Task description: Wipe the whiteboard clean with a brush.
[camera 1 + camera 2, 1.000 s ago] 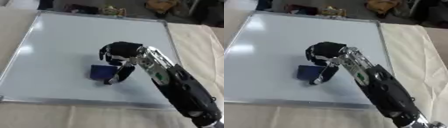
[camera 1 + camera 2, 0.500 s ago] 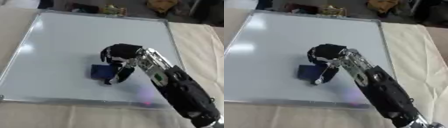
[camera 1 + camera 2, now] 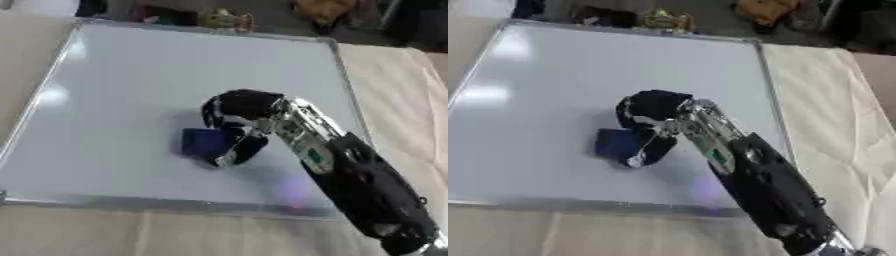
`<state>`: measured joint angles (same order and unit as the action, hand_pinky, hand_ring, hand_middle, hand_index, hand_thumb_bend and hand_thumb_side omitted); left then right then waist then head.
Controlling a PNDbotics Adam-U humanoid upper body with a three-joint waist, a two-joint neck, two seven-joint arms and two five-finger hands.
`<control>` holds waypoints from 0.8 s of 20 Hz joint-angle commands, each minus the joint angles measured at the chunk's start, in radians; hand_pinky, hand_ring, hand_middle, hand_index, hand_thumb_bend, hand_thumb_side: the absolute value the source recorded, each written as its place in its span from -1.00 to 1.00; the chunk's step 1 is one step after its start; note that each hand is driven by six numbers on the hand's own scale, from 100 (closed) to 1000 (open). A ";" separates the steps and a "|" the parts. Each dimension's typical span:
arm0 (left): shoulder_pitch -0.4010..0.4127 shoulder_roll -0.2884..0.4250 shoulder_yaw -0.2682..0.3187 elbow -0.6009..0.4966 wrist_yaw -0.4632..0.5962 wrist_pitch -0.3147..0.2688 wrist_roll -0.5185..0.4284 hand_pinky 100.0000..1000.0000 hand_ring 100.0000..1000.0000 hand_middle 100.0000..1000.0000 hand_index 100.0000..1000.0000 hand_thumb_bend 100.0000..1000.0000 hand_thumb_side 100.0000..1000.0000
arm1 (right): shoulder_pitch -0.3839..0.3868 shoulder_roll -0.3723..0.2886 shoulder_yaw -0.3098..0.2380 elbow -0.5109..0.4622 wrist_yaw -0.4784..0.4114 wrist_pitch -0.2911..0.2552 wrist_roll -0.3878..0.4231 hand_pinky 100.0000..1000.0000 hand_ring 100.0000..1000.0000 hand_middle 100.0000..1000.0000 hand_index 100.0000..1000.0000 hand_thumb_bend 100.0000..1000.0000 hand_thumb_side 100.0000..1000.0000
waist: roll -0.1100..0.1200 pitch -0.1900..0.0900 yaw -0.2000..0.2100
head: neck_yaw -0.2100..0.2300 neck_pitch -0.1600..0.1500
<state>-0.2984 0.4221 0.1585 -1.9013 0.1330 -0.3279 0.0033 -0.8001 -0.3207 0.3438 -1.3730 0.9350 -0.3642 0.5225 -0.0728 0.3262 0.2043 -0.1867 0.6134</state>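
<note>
A large whiteboard with a silver frame lies flat on the cloth-covered table. Near its middle, a little toward the front, sits a small blue brush. My right hand reaches in from the lower right and its black fingers are curled round the brush's right side, pressing it on the board. The board's surface looks plain white, with no marks that I can make out. My left hand shows in neither view.
Beige cloth covers the table to the right of the board and along the front edge. Small cluttered objects lie beyond the board's far edge.
The hand and brush stay at nearly the same spot on the board; any shift is very slight. The view itself has hardly moved.
</note>
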 commanded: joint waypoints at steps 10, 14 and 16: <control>-0.010 0.016 0.009 -0.017 0.004 0.000 0.000 0.27 0.09 -0.02 -0.34 -0.43 0.66 | -0.013 -0.004 -0.020 0.009 -0.029 -0.006 0.015 0.26 0.49 -0.01 -1.00 -0.57 -0.28 | 0.004 -0.014 0.003 | 0.003 -0.012; -0.010 0.016 0.009 -0.017 0.005 0.001 -0.001 0.27 0.08 -0.02 -0.34 -0.44 0.67 | -0.014 -0.004 -0.022 0.011 -0.035 -0.007 0.023 0.26 0.48 -0.06 -1.00 -0.54 -0.29 | 0.004 -0.014 0.004 | 0.004 -0.014; -0.010 0.015 0.009 -0.017 0.005 0.002 -0.001 0.28 0.08 -0.02 -0.34 -0.45 0.67 | -0.013 -0.003 -0.023 0.015 -0.038 -0.009 0.031 0.26 0.48 -0.11 -1.00 -0.56 -0.34 | 0.004 -0.013 0.004 | 0.004 -0.016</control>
<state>-0.2987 0.4221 0.1585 -1.9013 0.1332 -0.3273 0.0026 -0.8001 -0.3194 0.3329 -1.3541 0.9044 -0.3715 0.5484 -0.0754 0.3279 0.2067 -0.1860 0.6101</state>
